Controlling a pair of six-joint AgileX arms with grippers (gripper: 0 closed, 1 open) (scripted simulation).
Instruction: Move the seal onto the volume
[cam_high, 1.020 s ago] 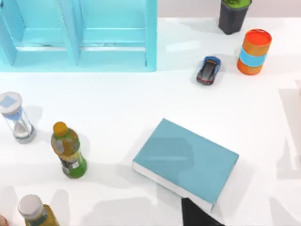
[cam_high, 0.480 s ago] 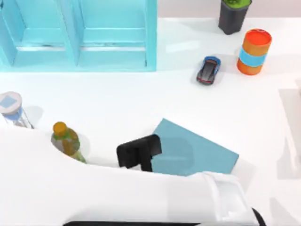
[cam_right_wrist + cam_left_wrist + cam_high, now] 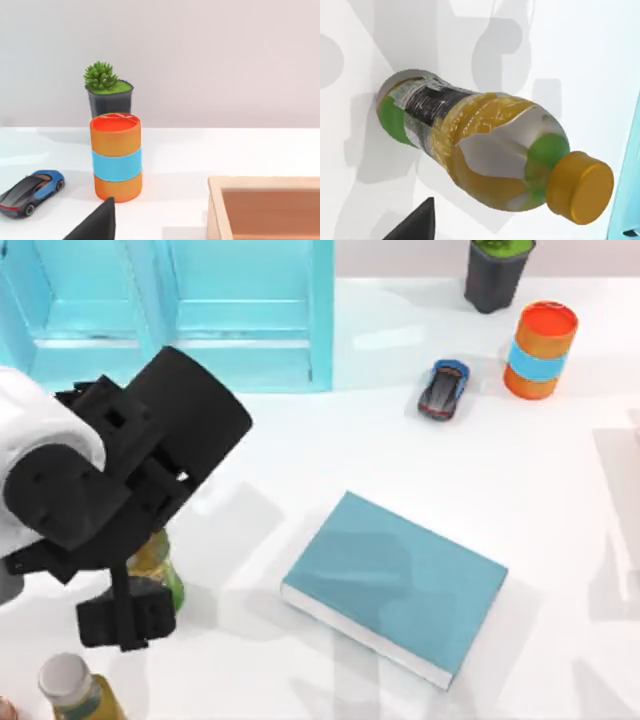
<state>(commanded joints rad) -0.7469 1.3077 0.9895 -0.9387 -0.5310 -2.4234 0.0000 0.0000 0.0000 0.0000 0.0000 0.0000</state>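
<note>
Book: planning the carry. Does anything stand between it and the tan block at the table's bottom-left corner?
Yes. The grey-capped bottle stands right beside the block, on the line to the book. The green-and-orange bottle, under the left gripper, stands close by.

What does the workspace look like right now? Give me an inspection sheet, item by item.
Surface: white table, shadows on it, no spills seen.
Job's things: volume lies flat mid-table, nothing on its cover.
Clutter: green-and-orange bottle and grey-capped bottle at left; toy car, orange can and potted plant at far right; wooden box near the can.
Hands: left hand hangs over the green-and-orange bottle; right hand idle at the right, facing the orange can.
Cables: nothing seen.
Surroundings: light-blue shelf unit at far left; plain wall behind.
</note>
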